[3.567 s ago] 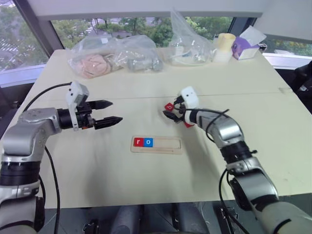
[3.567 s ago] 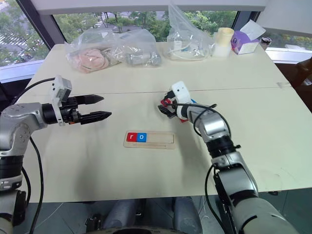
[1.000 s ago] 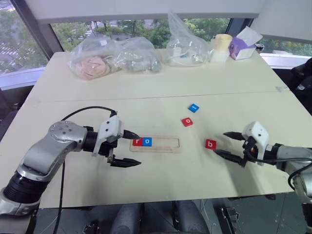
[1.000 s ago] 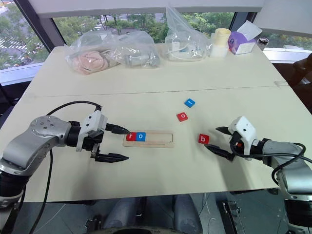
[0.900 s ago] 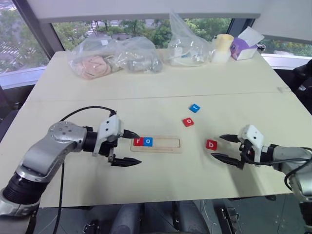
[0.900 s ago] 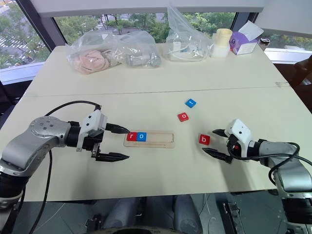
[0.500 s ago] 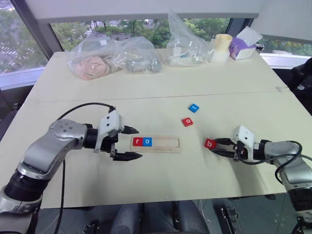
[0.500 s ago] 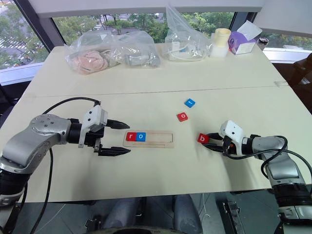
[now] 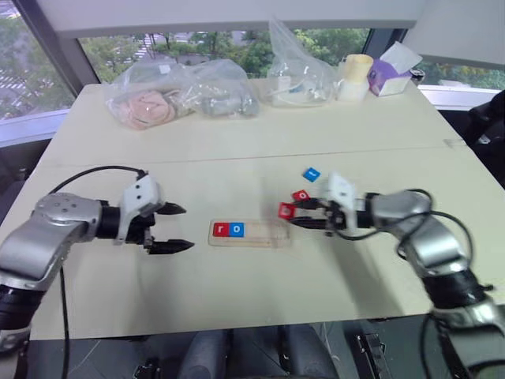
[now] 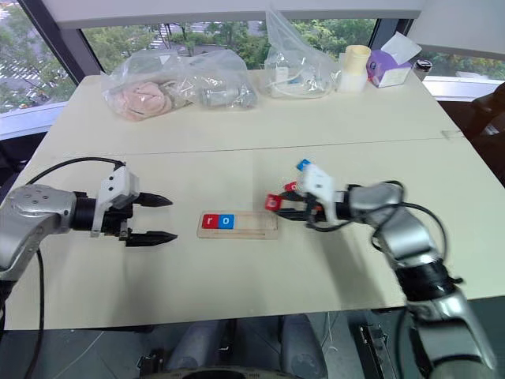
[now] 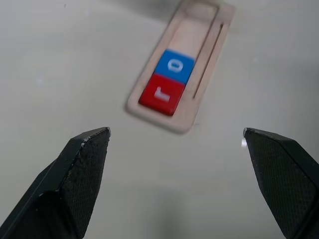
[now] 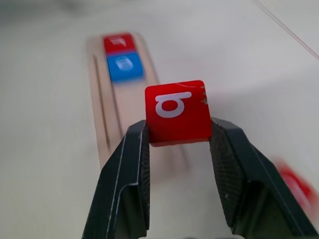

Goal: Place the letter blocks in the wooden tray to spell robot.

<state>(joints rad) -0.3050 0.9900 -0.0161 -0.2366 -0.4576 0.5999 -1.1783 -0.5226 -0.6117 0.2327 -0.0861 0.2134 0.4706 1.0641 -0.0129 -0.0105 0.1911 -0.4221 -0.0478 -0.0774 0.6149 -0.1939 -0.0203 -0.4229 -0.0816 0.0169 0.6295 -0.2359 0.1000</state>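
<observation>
The left arm reaches in low over the pale table (image 9: 237,300), bent at the elbow, and its left claw (image 9: 175,227) hangs just left of the wooden tray (image 9: 264,234) with the two black fingers spread wide apart and nothing between them. The fingers (image 11: 75,169) are tapered wedges with a fine grainy face.

The tray is a long narrow strip of pale wood with a shallow groove. At its left end sit two square blocks touching side by side: a red r block (image 9: 222,230) and, to its right, a blue o block (image 9: 237,230). The rest of the groove is bare wood.

Just above the tray's right end, the right arm stretches across from the right, its forearm nearly level. The right claw (image 9: 293,216) is clamped on a red b block (image 12: 177,112), held by two opposite edges clear of the table; the white letter faces the wrist camera, and one corner looks slightly chipped, though motion blur makes that uncertain.

Beyond the tray's right end, a second red block (image 9: 301,195) and a blue block (image 9: 312,173) lie flat on the table.
</observation>
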